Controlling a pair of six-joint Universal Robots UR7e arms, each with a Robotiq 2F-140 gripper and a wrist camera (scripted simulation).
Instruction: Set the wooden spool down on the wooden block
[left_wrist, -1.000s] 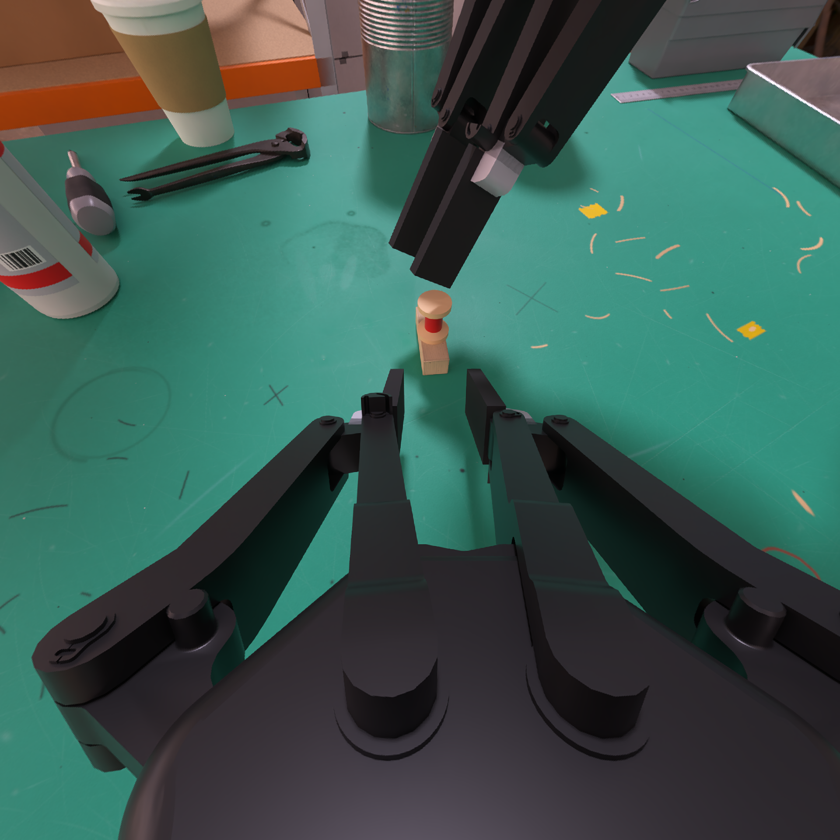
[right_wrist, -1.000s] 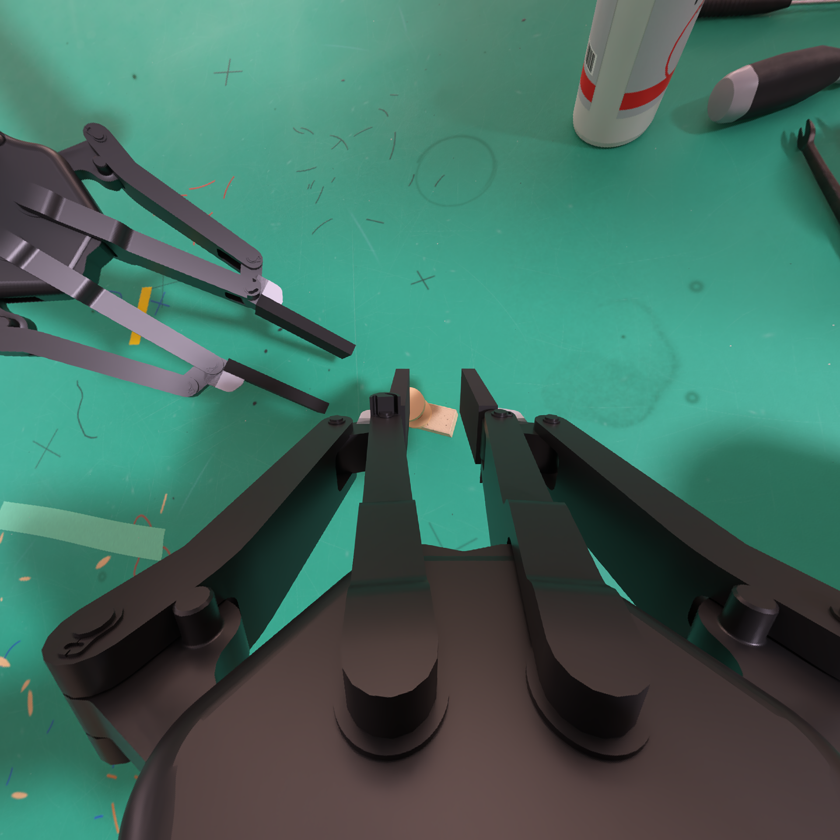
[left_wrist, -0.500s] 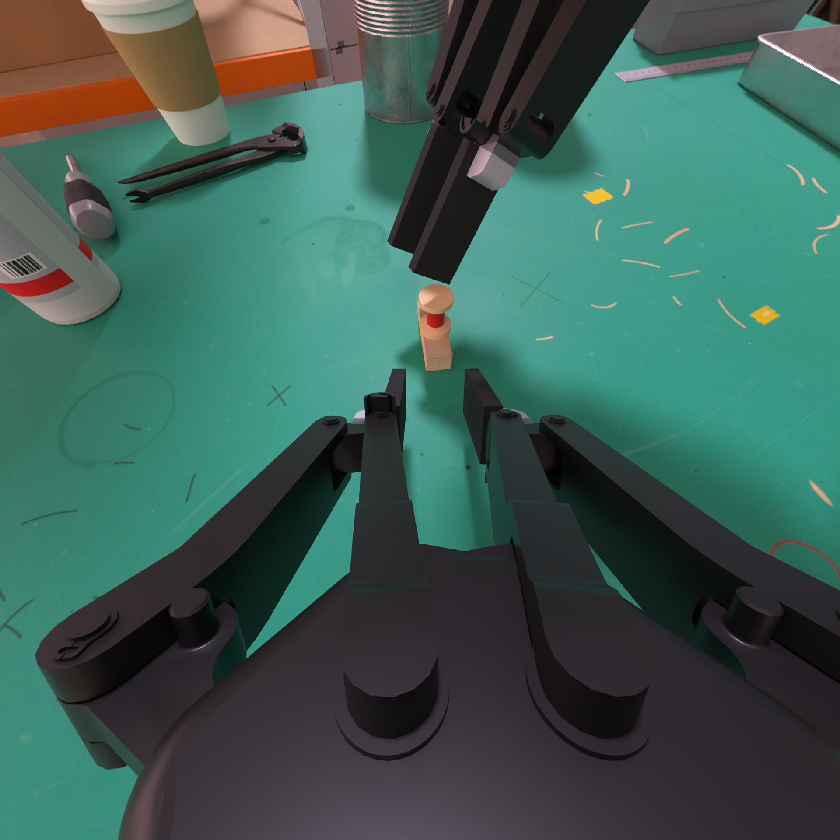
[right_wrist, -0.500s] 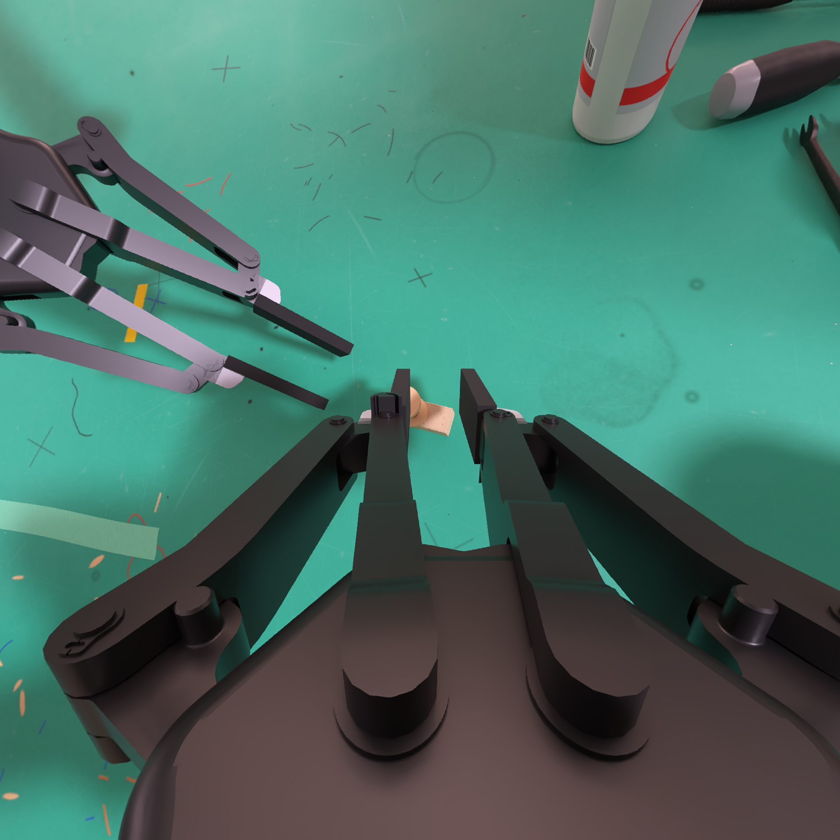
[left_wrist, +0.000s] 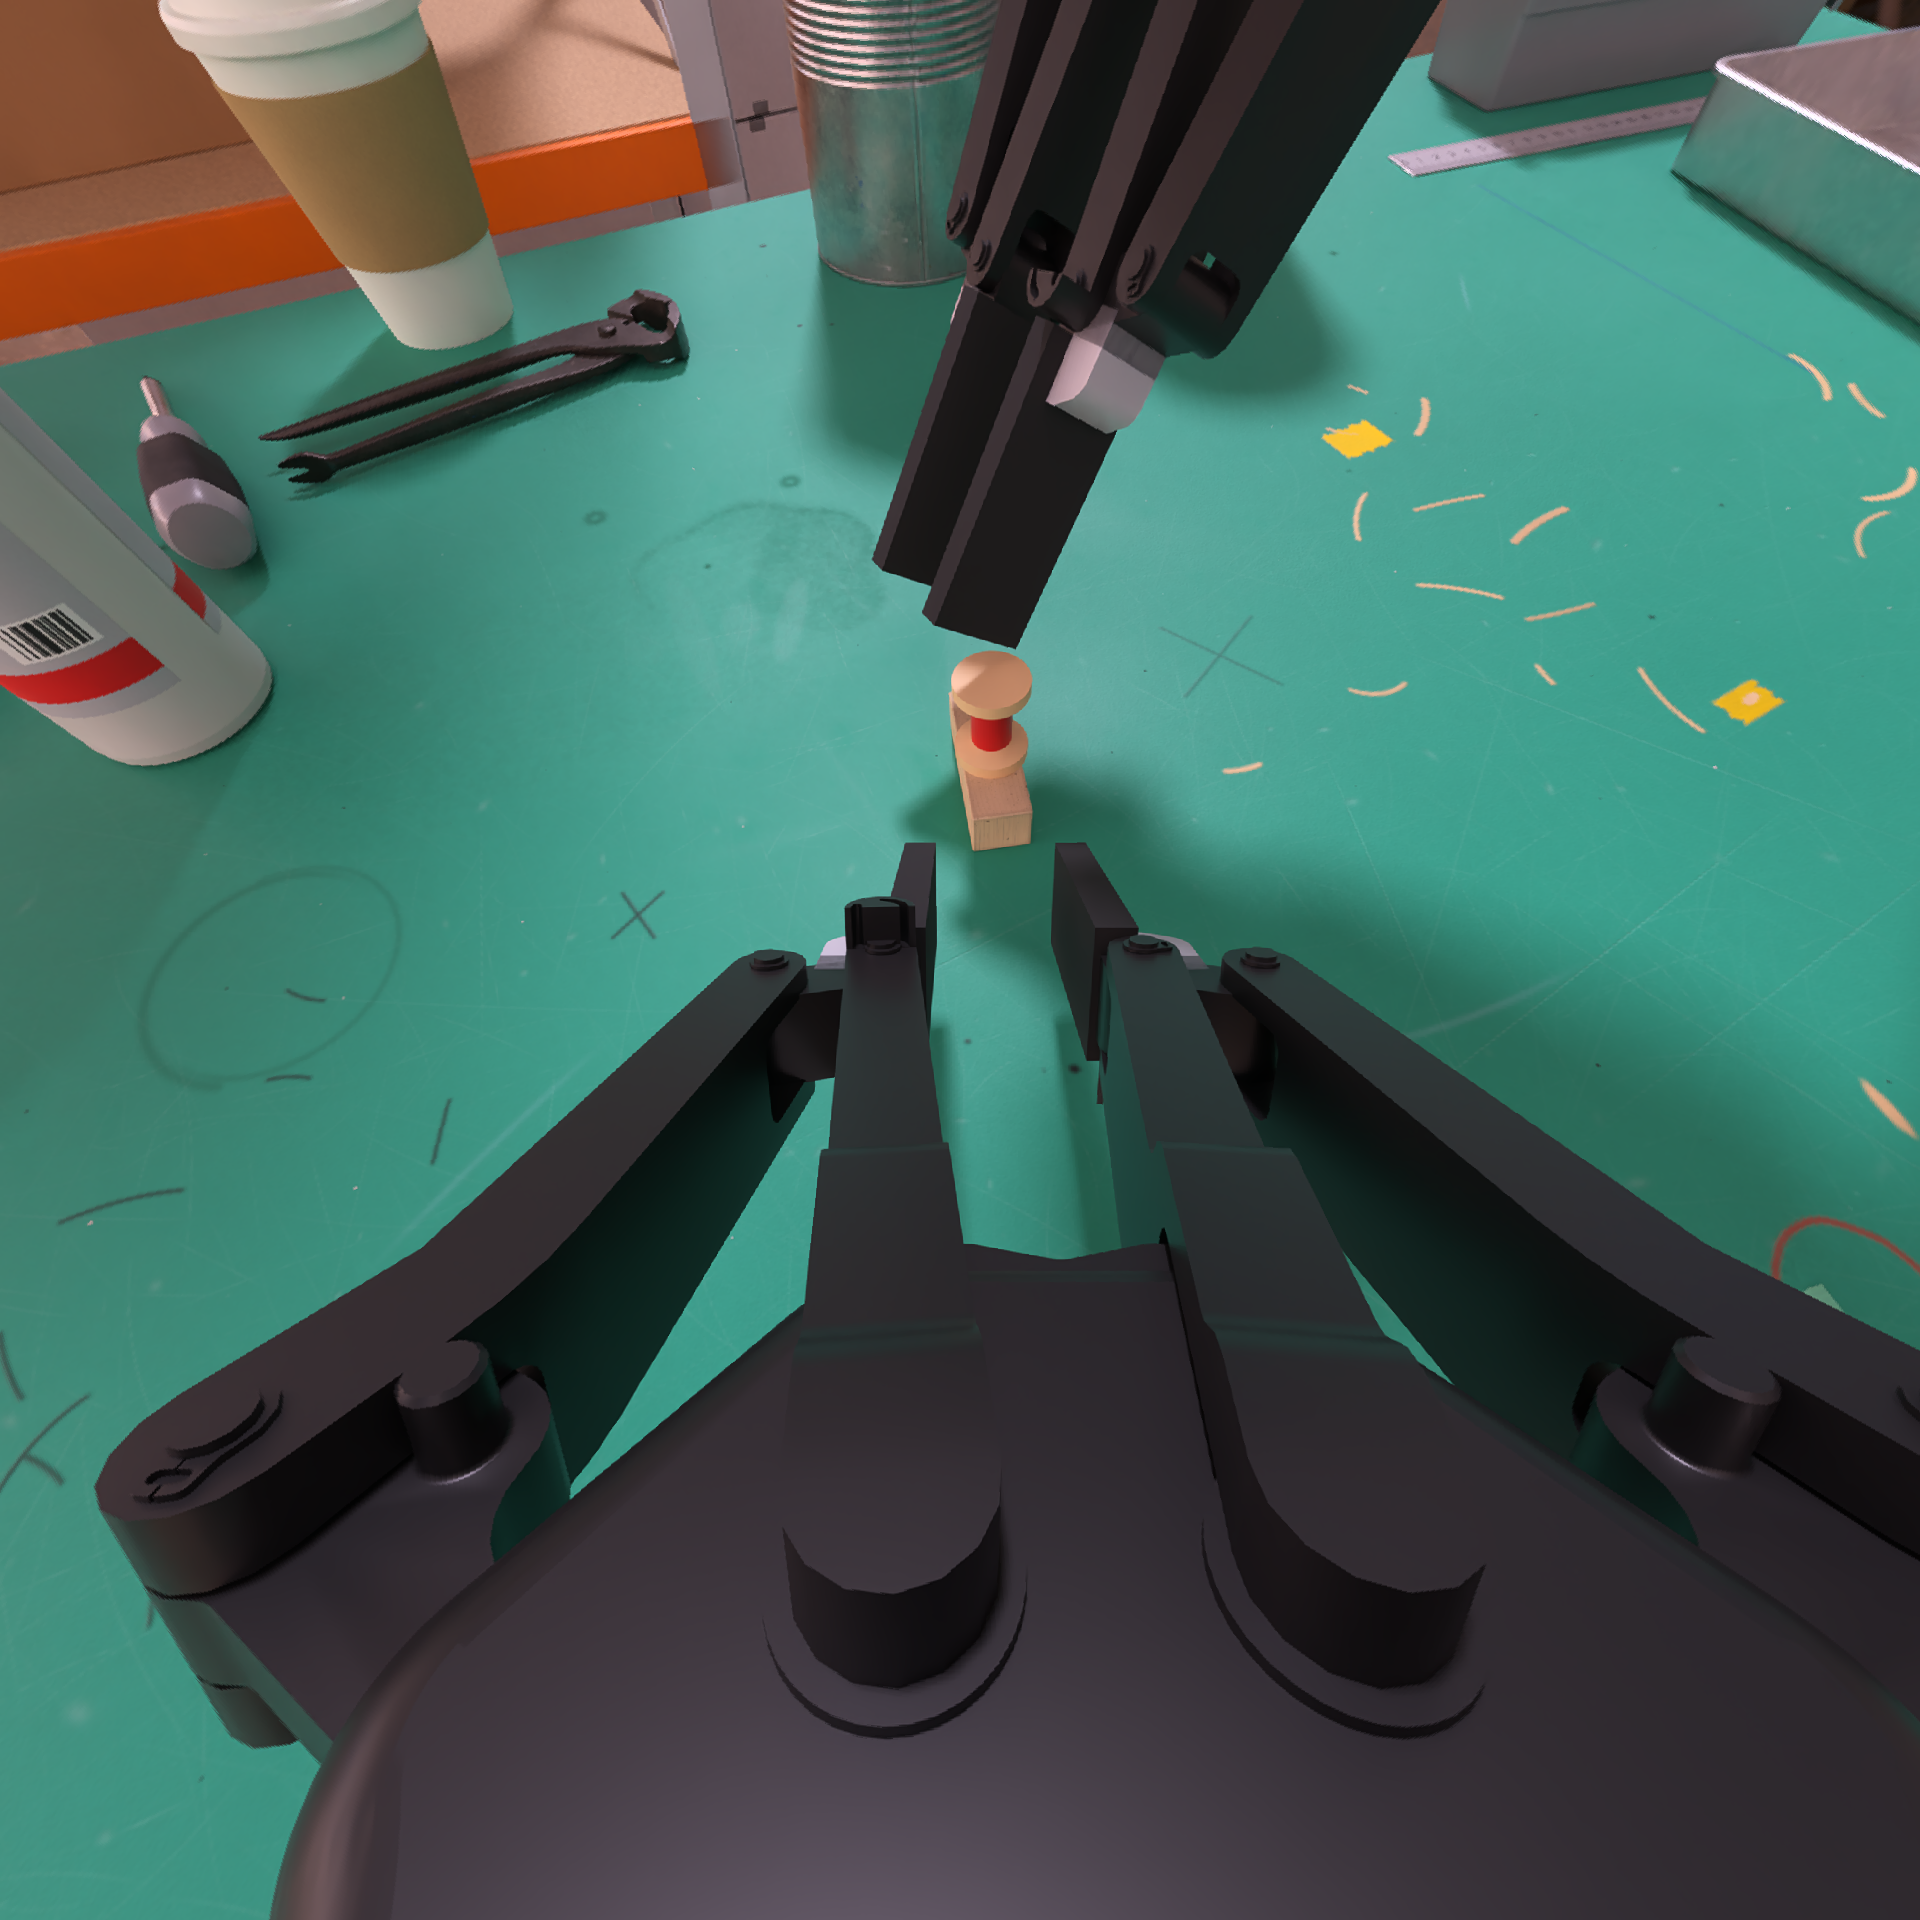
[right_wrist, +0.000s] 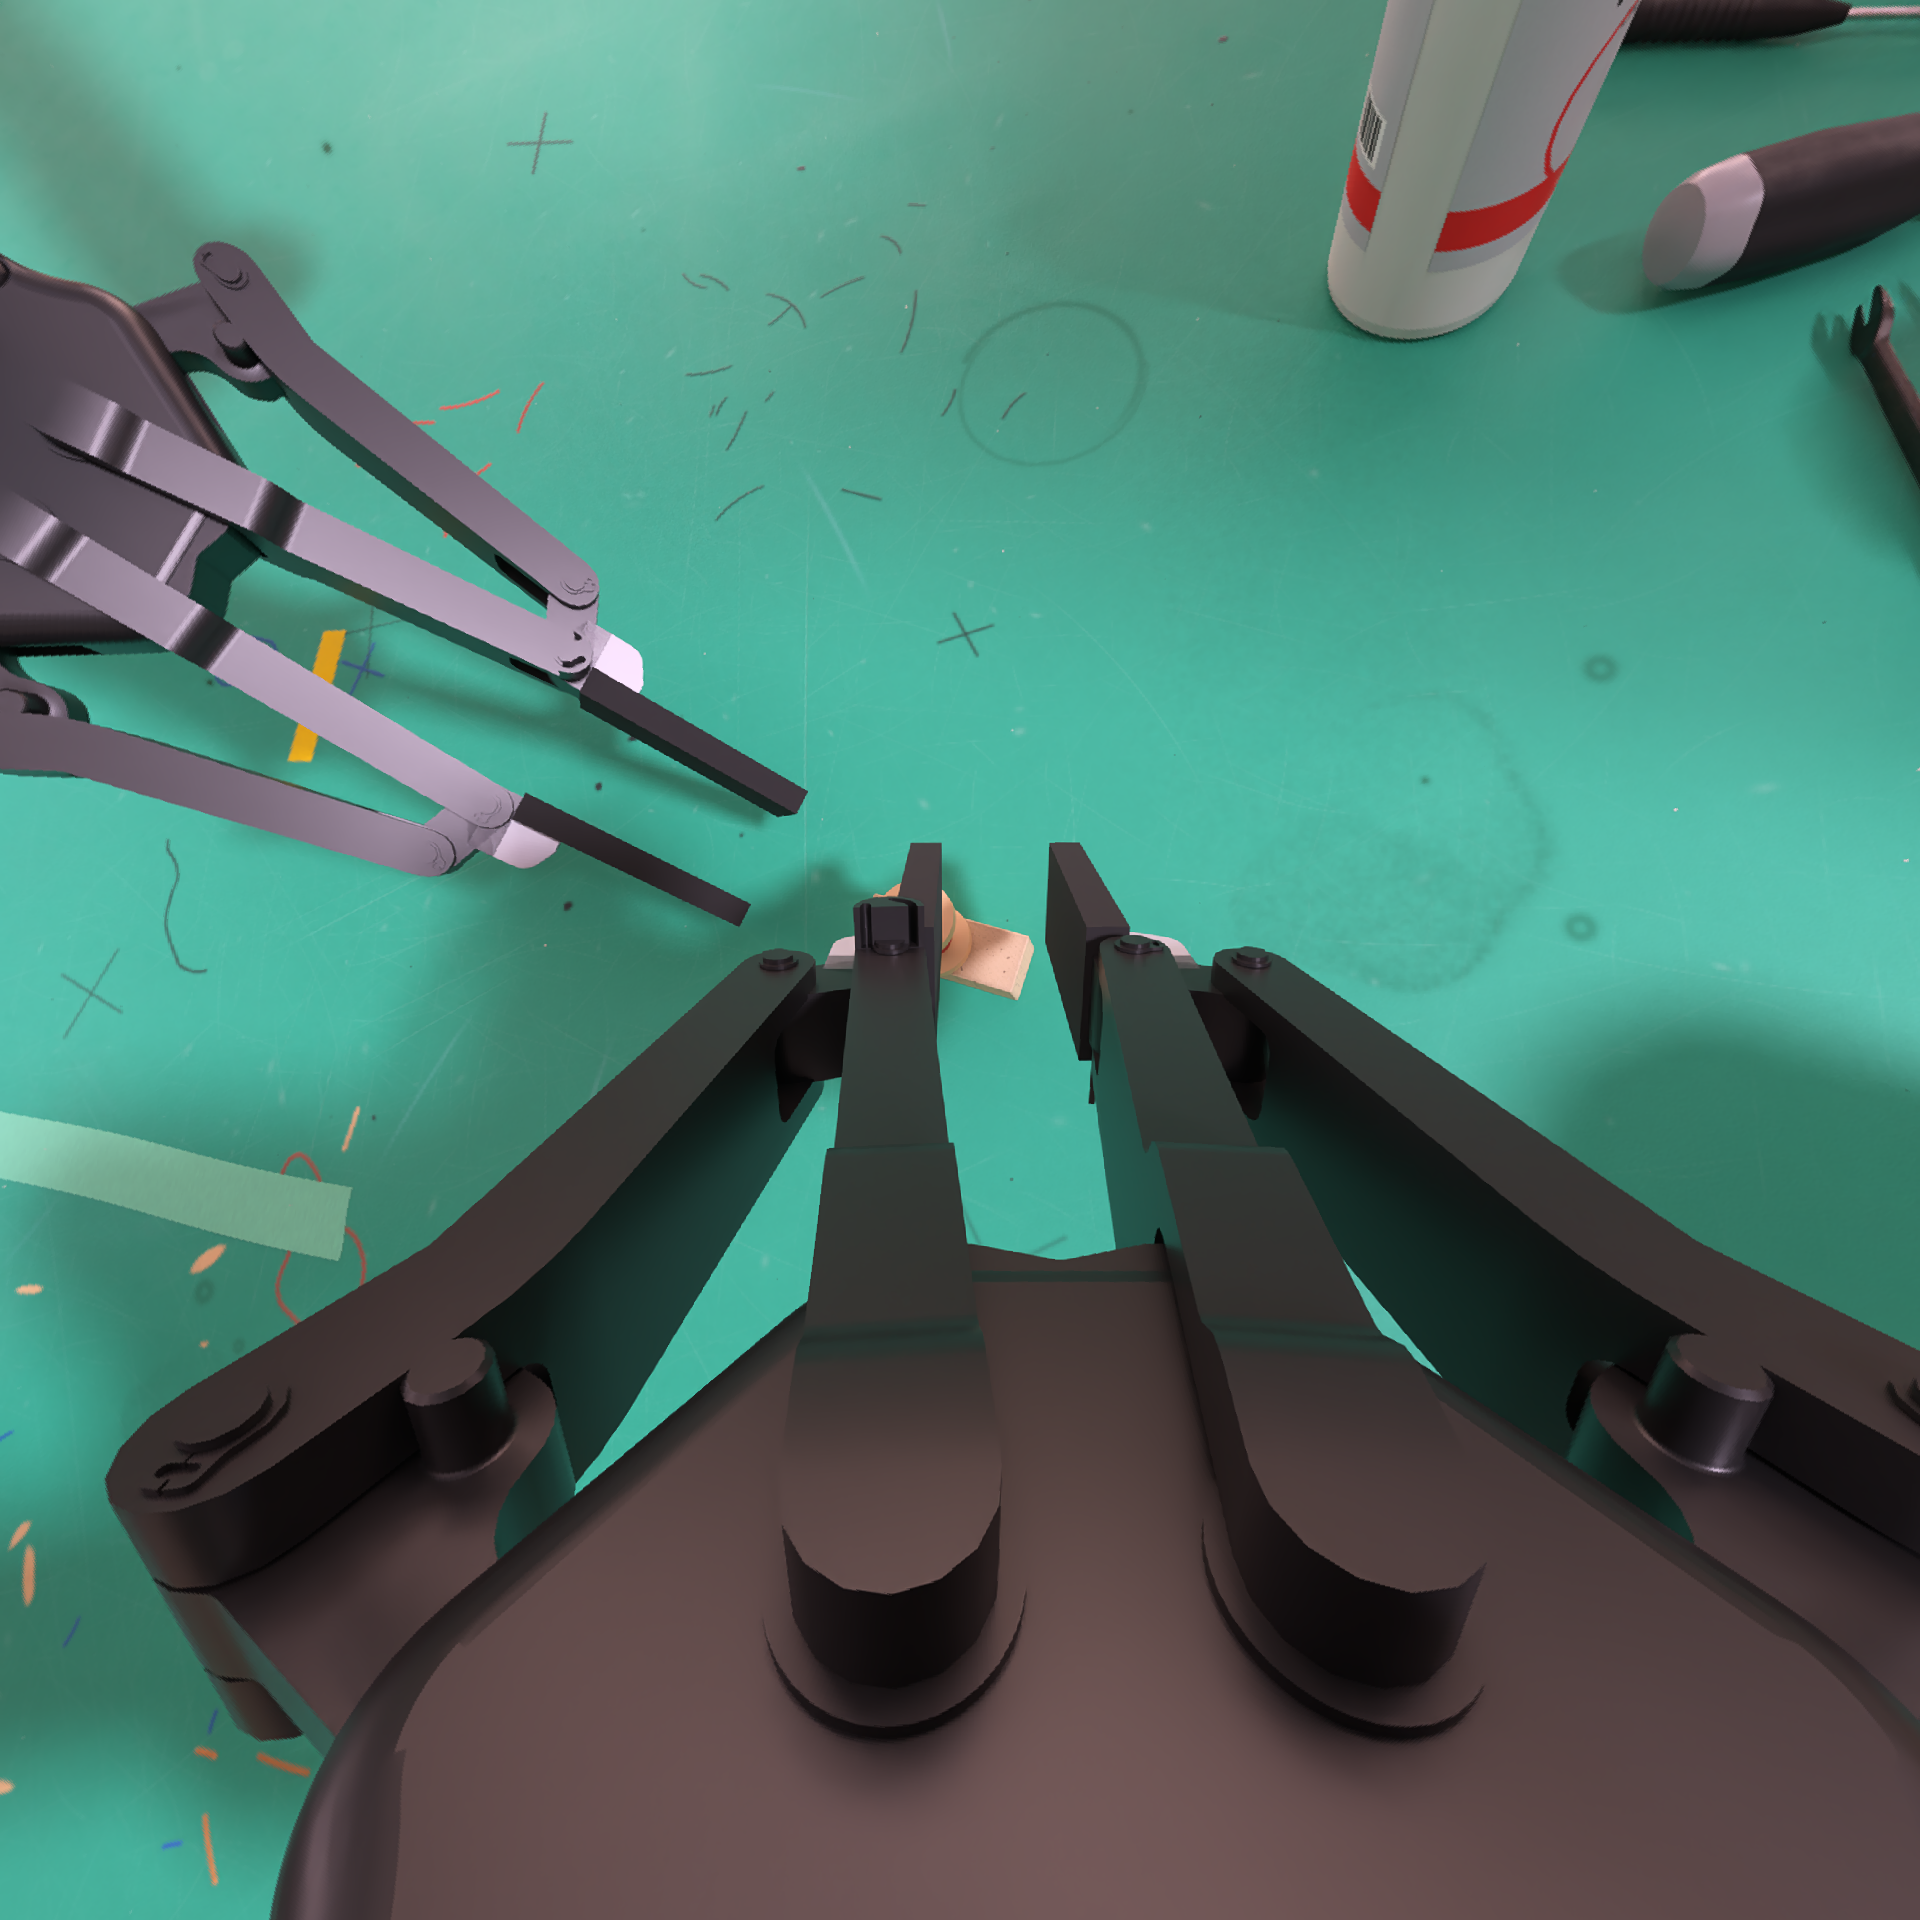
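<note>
The wooden spool (left_wrist: 990, 717), with a red core, stands upright on the small wooden block (left_wrist: 1000, 816) on the green mat. My left gripper (left_wrist: 992, 883) is open and empty, its tips just short of the block. My right gripper (left_wrist: 961, 608) hangs just above the spool, apart from it. In the right wrist view the right gripper (right_wrist: 994, 883) is open and empty. There the spool (right_wrist: 956, 930) and the block (right_wrist: 997, 961) show between its fingers, partly hidden by the left finger. The left gripper (right_wrist: 764, 857) reaches in from the left.
A paper cup (left_wrist: 353, 156), a metal can (left_wrist: 883, 135), black pincers (left_wrist: 488, 384), a screwdriver (left_wrist: 192, 494) and a white bottle (left_wrist: 104, 644) stand at the back and left. A metal tray (left_wrist: 1829, 177) and a ruler (left_wrist: 1538, 135) lie at the back right.
The spool stays on the block and both grippers stay open. The right gripper has hardly moved. The left gripper has shifted a little.
</note>
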